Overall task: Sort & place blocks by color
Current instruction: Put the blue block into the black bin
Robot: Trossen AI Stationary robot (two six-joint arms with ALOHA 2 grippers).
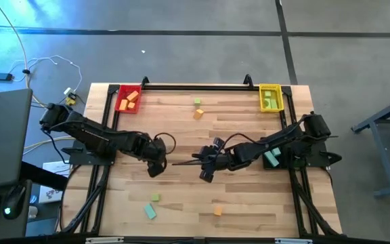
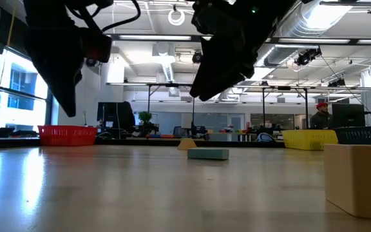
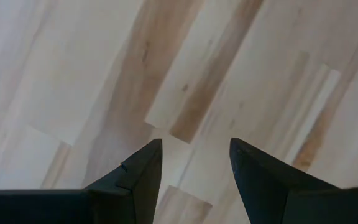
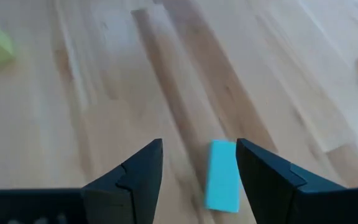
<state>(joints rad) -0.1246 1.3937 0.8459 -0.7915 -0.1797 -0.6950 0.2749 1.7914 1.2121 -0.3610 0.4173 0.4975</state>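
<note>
Low view cuts off both parted, empty grippers, left gripper (image 1: 156, 165) and right gripper (image 1: 207, 171).

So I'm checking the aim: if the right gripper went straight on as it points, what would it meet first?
Probably the teal block, lying flat on the table just ahead of the open right gripper, slightly off centre. Depth is unclear.

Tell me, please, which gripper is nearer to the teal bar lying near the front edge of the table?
The left gripper, though only slightly. It hangs open over bare wood, up-table from the teal bar. The right gripper, also open and empty, is farther off to the bar's right.
</note>
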